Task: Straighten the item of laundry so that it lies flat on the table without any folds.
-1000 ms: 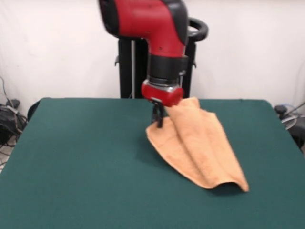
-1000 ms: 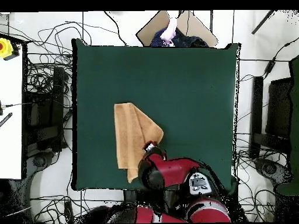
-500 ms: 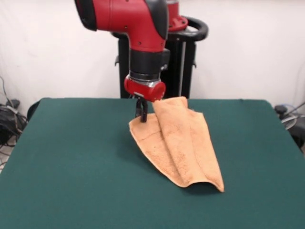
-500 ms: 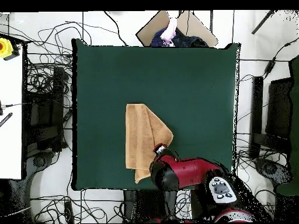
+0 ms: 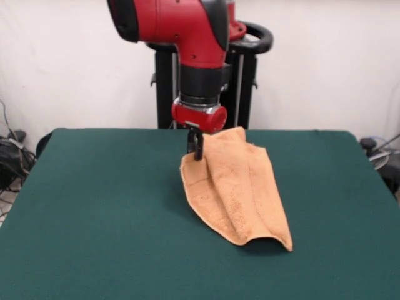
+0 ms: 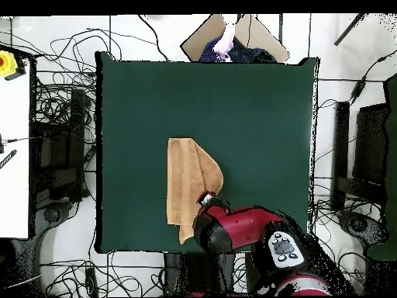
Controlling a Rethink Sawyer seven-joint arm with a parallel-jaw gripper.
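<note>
- The pincer [image 5: 196, 149] hung just under the red wrist in the upper middle of the front picture, its dark fingers pinched on the upper left corner of the towel [image 5: 240, 190], lifting that corner off the table.
- From that held corner the towel ran down toward the lower right of the front picture, lying in long lengthwise folds with a raised ridge along its middle; its lower end rested on the table [image 5: 94, 219], one bottom corner humped up a little.
- In the overhead picture the towel [image 6: 186, 182] lay left of the table's middle, a narrow upright strip, with its lower right part tucked under the arm [image 6: 236, 229].
- I judged the grip to be thin, on a corner only; a quick pull could have let the cloth slip out and drop in a fresh heap.
- A pull along the length of the folds would likely only have dragged the whole strip across the felt without opening it; the rough cloth might have clung and bunched.
- The towel sat toward the table's edge at the bottom of the overhead picture, so a pull that way might have carried it over the side.
- From above the arm hid the pincer altogether.
- How many layers the fingers held could not be made out, nor what lay under the top fold.
- No woven stripe could be picked out.
</note>
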